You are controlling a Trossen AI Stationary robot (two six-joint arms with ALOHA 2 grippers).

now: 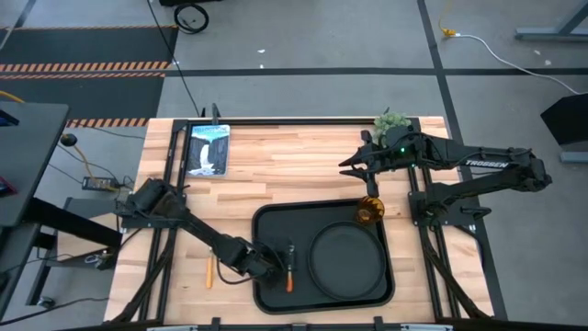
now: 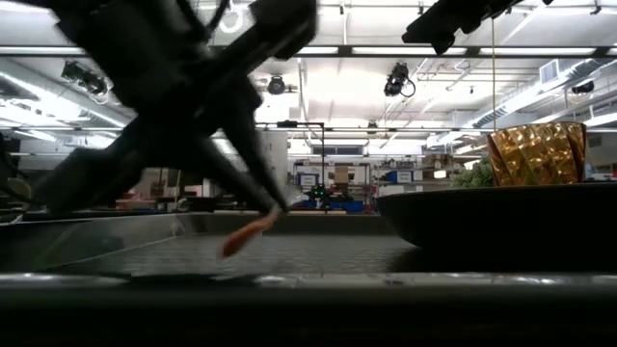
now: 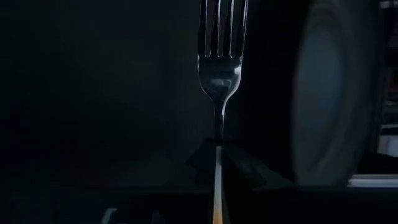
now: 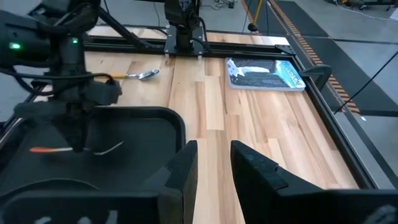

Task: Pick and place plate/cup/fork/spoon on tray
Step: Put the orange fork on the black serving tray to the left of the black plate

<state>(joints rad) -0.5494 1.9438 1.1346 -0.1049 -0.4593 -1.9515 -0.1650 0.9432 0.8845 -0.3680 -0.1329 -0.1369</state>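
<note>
Fork (image 1: 290, 268) is just above the left part of the tray (image 1: 276, 221), and your left gripper (image 1: 276, 264) is pinching its red-orange handle. Plate (image 1: 347, 257) and cup (image 1: 369, 211) are sitting on the tray's right side. Spoon (image 1: 209, 269) is resting on the table (image 1: 294, 156), left of the tray. Right gripper (image 1: 354, 165) is hovering above the table behind the tray, jaws slightly spread.
</note>
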